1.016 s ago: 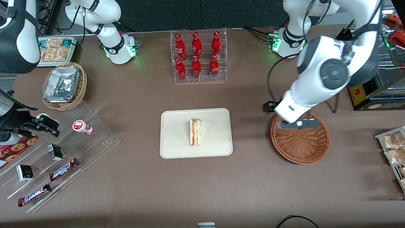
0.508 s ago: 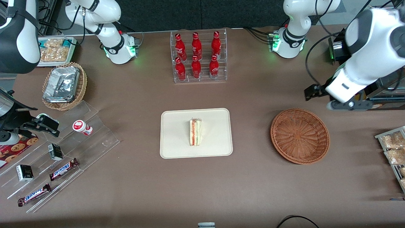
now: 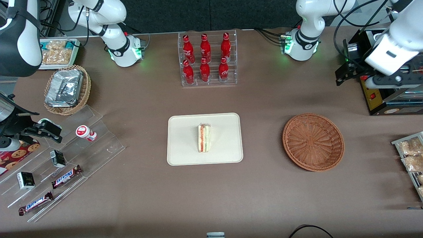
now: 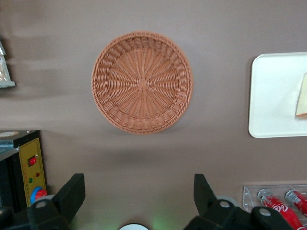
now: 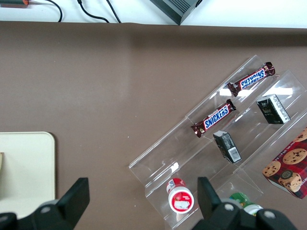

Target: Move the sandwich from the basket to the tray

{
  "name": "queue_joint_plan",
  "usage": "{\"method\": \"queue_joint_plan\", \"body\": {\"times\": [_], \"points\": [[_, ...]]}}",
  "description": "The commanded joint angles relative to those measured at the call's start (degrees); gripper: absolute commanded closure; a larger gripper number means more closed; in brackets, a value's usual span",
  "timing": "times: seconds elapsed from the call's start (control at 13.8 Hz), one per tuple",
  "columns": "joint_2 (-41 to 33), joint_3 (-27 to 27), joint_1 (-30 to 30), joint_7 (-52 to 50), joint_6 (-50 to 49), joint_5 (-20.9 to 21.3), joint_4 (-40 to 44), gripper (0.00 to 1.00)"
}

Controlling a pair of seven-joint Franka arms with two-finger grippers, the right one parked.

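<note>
The sandwich (image 3: 204, 138), a pale wedge with red, orange and green layers, lies on the cream tray (image 3: 185, 150) at the table's middle. The reddish-brown wicker basket (image 3: 313, 142) stands beside the tray toward the working arm's end and holds nothing. My left gripper (image 3: 392, 82) hangs high over the table's working-arm end, farther from the front camera than the basket and well apart from it. In the left wrist view the gripper (image 4: 138, 191) is open and empty, with the basket (image 4: 142, 82), the tray (image 4: 273, 96) and a sliver of the sandwich (image 4: 302, 98) far below.
A black box with a yellow panel (image 3: 380, 96) sits under the gripper. A clear rack of red bottles (image 3: 207, 59) stands at the back middle. A snack tray (image 3: 409, 155) lies near the basket. A tan basket with foil containers (image 3: 67, 89) and a clear display stand (image 3: 66, 158) are at the parked arm's end.
My left gripper has moved from high above the basket up and away toward the working arm's end, farther from the front camera. The sandwich, tray and basket have not moved.
</note>
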Motion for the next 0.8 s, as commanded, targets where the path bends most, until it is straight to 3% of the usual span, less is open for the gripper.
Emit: {"method": "queue_joint_plan", "body": {"times": [0.0,0.73], "points": [[3.2,-0.8,0.7,-0.2,-4.6,0.6,6.7,0.00],[7.4,-0.6,-0.9,-0.3,-5.3,3.1,11.7,0.00]]}}
